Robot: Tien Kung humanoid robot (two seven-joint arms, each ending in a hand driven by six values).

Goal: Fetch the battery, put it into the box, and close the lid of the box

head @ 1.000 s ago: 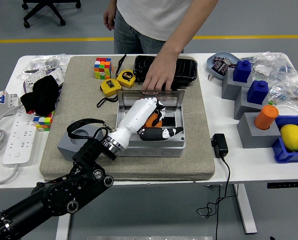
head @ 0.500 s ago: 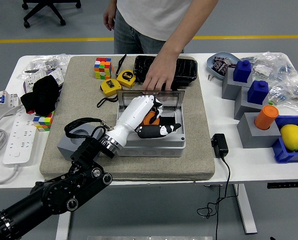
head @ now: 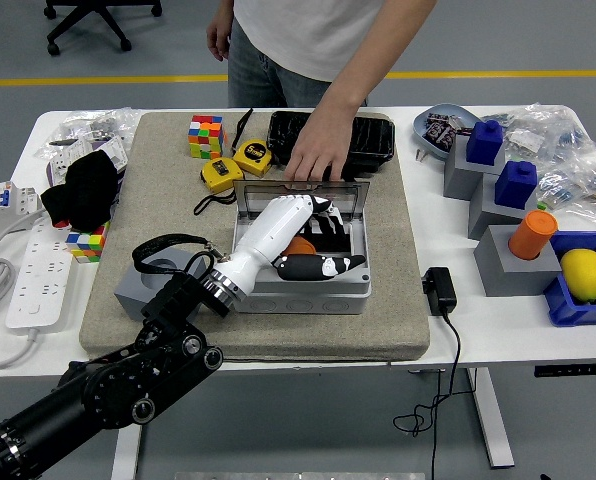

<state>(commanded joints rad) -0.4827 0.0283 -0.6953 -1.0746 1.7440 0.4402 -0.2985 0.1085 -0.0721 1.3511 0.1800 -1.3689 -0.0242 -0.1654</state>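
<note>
One left hand (head: 303,240) inside one open box (head: 300,290), fingers opening over orange battery (head: 300,245); one person's hand (head: 316,155) steadying raised lid (head: 303,190).

A grey box (head: 303,290) sits on the beige mat (head: 398,300), lid (head: 350,193) upright, orange battery (head: 300,245) inside.

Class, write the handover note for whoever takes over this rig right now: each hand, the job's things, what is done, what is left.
Left robot hand: reaching into the open grey box; its grip is unclear.
Right robot hand: not in view.
An orange item, perhaps the battery, shows inside the box under the hand.
A person's hand rests on the raised lid.
Done: battery seemingly at the box.
Left: release, withdraw, close the lid.
</note>
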